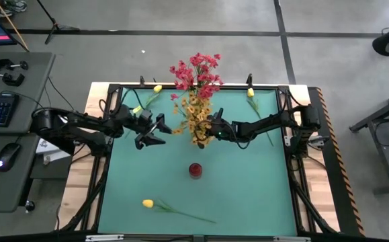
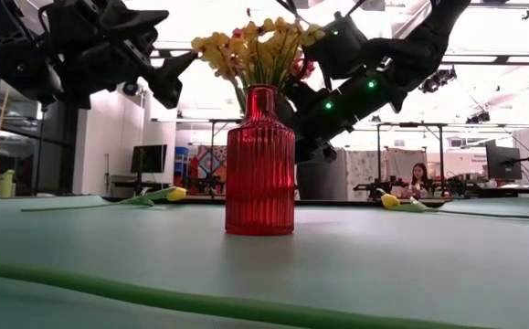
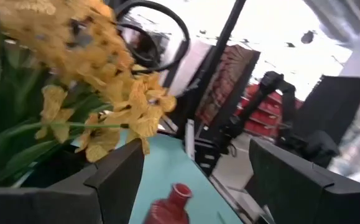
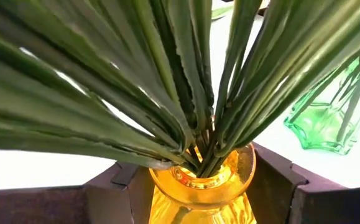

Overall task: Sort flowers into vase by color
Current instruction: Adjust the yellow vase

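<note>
The right gripper [image 1: 212, 130] has its two dark fingers [image 4: 114, 180] set one on each side of the neck of a yellow glass vase [image 4: 199, 186], closed partway against the glass, so it holds the vase just below the mouth. Out of that mouth fans a thick sheaf of green stems, and from above they end in the orange-yellow blossoms [image 1: 195, 115] sitting right beside the gripper near the middle of the table's far half. Next to the yellow vase the right wrist view catches a green glass vase [image 4: 329, 121], and behind the orange bunch the pink-red blossoms [image 1: 197, 74] spread over the table's far edge. The left gripper [image 1: 155, 132] hangs just to the left of the orange bunch with its jaws spread wide and nothing between them; its fingers [image 3: 114, 180] frame the teal table [image 1: 248, 188] and the blossoms beside it. Nearer the front, in the middle, stands a red ribbed vase [image 2: 259, 164], apart from both grippers. Single yellow tulips lie flat on the table: one at the far left [image 1: 156, 89], one at the far right [image 1: 250, 93], and one near the front edge [image 1: 148, 203] with its long stem trailing to the right.
</note>
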Tool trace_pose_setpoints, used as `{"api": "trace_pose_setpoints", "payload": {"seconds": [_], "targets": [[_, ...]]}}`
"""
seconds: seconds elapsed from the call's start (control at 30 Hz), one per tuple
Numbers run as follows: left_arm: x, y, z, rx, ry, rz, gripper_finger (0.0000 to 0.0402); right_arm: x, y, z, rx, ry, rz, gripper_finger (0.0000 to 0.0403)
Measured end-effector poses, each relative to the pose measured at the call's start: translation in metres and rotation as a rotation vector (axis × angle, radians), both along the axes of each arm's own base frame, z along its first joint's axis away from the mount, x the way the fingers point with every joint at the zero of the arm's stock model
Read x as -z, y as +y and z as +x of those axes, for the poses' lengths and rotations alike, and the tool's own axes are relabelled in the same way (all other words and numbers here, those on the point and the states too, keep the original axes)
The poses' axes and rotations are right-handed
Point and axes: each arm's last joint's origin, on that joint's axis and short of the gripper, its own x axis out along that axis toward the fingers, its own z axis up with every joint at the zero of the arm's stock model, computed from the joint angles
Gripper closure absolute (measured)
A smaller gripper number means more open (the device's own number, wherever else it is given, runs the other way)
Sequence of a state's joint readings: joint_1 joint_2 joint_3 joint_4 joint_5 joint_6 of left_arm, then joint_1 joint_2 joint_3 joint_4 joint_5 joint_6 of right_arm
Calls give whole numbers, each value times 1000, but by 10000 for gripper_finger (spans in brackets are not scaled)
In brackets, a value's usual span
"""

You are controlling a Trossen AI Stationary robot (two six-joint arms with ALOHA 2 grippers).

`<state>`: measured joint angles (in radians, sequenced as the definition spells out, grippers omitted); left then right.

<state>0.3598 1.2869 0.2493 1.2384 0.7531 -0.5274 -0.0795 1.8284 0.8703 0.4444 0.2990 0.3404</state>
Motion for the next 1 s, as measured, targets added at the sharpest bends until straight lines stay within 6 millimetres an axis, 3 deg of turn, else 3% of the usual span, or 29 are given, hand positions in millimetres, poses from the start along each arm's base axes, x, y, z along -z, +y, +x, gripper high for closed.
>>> {"api": "trace_pose_setpoints", "payload": {"seconds": [0.33,0.53,0.63,1.0], "targets": [[-4,-3,-2,81,-33,17,123,-1,1,0,-36,-4,16,206],[-4,-3,-2,81,-32,16,123,-3,12,3,-255,-9,14,150],[-4,-3,-2,80,-35,23,123,-3,14,3,-283,-10,26,132],[-4,-2,-2,78,-35,23,123,-2,-6,0,-240,35,-75,125]]}}
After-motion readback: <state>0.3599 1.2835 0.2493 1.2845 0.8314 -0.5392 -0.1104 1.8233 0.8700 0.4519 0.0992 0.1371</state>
